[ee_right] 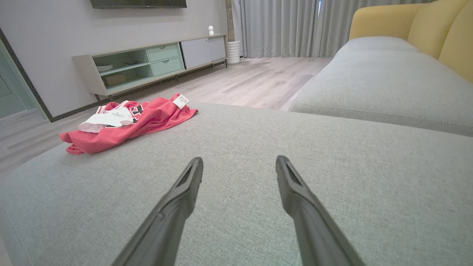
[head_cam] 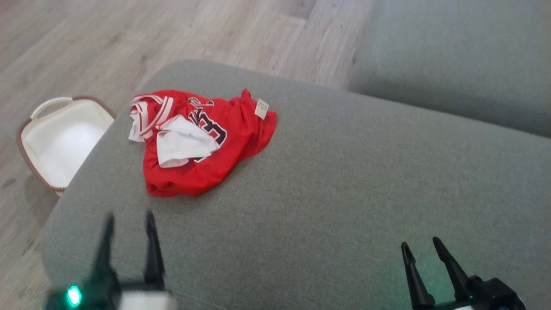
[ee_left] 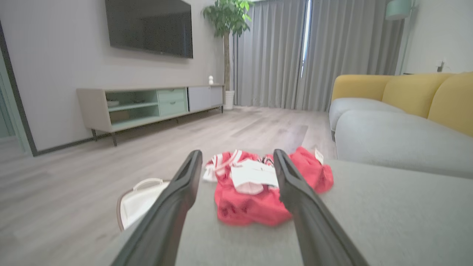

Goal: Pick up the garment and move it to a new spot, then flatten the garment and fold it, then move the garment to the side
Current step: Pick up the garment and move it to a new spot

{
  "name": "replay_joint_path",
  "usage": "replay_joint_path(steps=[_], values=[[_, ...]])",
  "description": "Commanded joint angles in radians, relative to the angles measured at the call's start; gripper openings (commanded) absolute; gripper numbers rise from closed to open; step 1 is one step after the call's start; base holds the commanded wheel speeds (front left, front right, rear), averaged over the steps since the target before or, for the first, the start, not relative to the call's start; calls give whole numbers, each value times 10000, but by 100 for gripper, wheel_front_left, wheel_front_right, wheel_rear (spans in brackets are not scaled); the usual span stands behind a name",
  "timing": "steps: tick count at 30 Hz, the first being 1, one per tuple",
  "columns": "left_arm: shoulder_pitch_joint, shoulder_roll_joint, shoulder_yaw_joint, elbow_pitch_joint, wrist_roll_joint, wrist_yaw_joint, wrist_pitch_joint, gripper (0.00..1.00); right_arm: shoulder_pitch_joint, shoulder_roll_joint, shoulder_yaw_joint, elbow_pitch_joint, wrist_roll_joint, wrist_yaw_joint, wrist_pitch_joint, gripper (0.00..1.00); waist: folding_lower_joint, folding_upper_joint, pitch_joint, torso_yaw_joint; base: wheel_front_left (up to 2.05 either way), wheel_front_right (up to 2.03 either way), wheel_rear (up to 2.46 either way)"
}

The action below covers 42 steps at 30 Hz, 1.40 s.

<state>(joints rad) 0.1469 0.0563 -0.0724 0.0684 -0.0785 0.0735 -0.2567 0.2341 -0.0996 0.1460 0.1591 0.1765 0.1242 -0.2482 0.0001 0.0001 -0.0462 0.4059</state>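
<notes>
Left gripper (head_cam: 129, 214) and right gripper (head_cam: 419, 242) hover with fingers spread wide and empty over the near side of the grey cushion (head_cam: 344, 172). Farther on, a crumpled red and white jersey (head_cam: 202, 146) lies on the cushion's far left part. A white basket (head_cam: 64, 142) stands on the floor (head_cam: 129, 34) beside that edge.

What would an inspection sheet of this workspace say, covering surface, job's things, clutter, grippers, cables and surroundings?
Surface: broad grey fabric cushion, smooth.
Job's things: crumpled red jersey with white trim, lying toward the cushion's left side, not yet flattened.
Clutter: white oval basket with brown rim, on the floor left of the cushion.
Grippers: left gripper open, empty, short of the jersey; right gripper open, empty, far from it.
Cables: nothing seen.
Surroundings: pale wood floor, wall television, low cabinet, potted plant, grey curtains, yellow-backed sofa.
</notes>
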Motion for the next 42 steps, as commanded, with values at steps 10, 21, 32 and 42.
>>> replay_joint_path(steps=[10, 21, 32, 42], values=[[-5383, 1197, 1063, 1060, 258, -330, 174, 100, -1280, -1628, 498, -899, -2, 65, -136, 100, -1, -1, 2539, -500, 0, 0, 0], [-10649, 1918, 1404, 5797, -390, -548, 3917, 100, -2850, -3626, 771, -1854, 86, 65, -136, 100, -1, -1, 5108, -1164, 0, 0, 0], [-11664, 2319, 1491, 9479, -507, 41, 5712, 100, -3112, -4245, 702, -2200, 198, 65, -136, 100, -1, -1, 5987, -1643, 0, 0, 0], [-11945, 2727, 1634, 9924, -627, 246, 3409, 0, -3289, -3927, 744, -2056, 202, 65, -136, 100, -1, -1, 5533, -1951, 0, 0, 0]])
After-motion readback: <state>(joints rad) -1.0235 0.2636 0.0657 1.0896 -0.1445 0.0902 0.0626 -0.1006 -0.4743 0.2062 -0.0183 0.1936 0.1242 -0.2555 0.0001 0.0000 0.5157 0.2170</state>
